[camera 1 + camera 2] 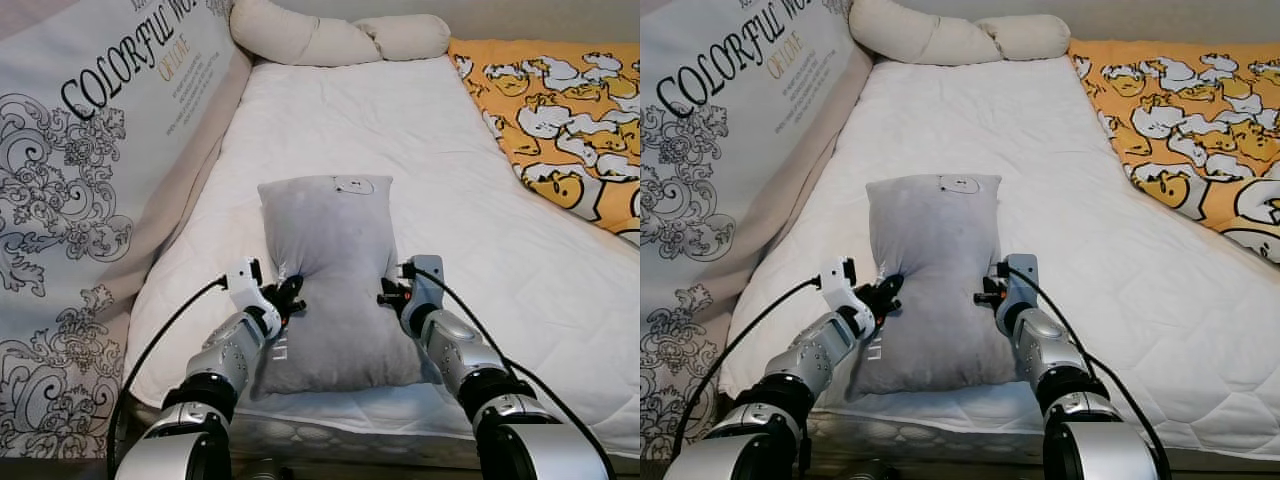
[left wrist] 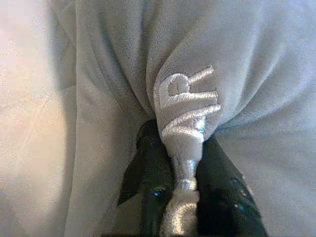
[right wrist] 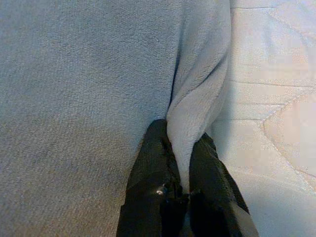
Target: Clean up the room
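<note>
You have both grippers clamped on the grey pillow (image 1: 335, 275), which lies lengthwise on the white mattress (image 1: 470, 200) near its front edge. The left gripper (image 1: 289, 297) pinches a fold on the pillow's left side and the right gripper (image 1: 389, 291) pinches a fold on its right side, so the pillow is squeezed narrow between them. Beyond your grippers the pillow widens again, and a small dark outline drawing sits at its far end.

Further out past the pillow, a long cream bolster (image 1: 330, 38) lies across the head of the mattress. Off to the right gripper's side, well apart, an orange blanket with a white cartoon print (image 1: 565, 120) covers the bed's edge. On the left gripper's side, a large printed panel with black ornaments and lettering (image 1: 90, 150) leans along the mattress.

The left wrist view gives you what the head views cannot: raised embroidered letters (image 2: 185, 98) on the pinched fold, gripped tight between the black fingers (image 2: 153, 168). The right wrist view shows a plain fold caught between that gripper's fingers (image 3: 155, 173), with quilted mattress just beside it.
</note>
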`<state>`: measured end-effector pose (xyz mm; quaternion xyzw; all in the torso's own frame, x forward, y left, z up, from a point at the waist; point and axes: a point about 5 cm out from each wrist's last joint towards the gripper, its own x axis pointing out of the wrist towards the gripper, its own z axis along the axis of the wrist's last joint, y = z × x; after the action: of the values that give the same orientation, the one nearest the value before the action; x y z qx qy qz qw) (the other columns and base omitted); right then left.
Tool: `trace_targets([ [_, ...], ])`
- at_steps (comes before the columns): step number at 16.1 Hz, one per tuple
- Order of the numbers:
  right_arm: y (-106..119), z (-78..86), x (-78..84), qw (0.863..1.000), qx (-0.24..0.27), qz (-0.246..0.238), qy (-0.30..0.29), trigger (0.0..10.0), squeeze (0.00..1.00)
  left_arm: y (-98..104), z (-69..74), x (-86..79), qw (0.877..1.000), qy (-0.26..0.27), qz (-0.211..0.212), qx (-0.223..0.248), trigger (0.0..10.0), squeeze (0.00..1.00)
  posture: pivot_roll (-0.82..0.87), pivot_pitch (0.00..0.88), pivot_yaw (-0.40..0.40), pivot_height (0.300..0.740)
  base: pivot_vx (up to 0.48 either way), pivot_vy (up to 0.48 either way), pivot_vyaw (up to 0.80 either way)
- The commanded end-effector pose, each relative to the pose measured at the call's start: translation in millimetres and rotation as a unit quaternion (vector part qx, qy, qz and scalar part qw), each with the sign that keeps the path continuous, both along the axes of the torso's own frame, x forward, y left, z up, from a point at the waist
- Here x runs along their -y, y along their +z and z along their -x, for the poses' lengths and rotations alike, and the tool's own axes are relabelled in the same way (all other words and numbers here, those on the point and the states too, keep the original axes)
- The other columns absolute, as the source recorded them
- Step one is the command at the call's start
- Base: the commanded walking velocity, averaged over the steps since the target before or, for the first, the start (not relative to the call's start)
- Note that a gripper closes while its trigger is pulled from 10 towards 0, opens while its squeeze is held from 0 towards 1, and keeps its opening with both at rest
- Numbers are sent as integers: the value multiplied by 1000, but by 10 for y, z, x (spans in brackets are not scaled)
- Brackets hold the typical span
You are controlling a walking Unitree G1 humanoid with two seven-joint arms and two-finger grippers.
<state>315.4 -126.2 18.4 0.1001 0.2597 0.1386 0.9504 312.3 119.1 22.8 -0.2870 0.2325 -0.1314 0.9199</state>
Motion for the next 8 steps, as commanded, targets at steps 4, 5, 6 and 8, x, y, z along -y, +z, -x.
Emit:
trace_targets([
  [4, -40, 32, -82, 1000, -18, -5, 15, 0, 0, -68, 60, 41, 1000, -2, -10, -13, 0, 0, 51, 0, 66, 740, 0, 0, 0],
  [5, -39, 32, -91, 1000, -18, -6, 15, 0, 0, -90, 93, 71, 1000, 3, -18, -7, 196, 0, 51, 0, 66, 740, 0, 0, 0],
  [6, -36, 30, -96, 1000, -17, -7, 15, 0, 0, -102, 101, 26, 999, 36, -18, -6, 0, 0, 51, 0, 67, 740, 0, 0, 0],
  [8, -32, 26, -98, 1000, -17, -8, 15, 0, 0, -93, 96, -23, 998, 64, -14, -1, 0, 0, 52, 0, 67, 740, 0, 0, 0],
])
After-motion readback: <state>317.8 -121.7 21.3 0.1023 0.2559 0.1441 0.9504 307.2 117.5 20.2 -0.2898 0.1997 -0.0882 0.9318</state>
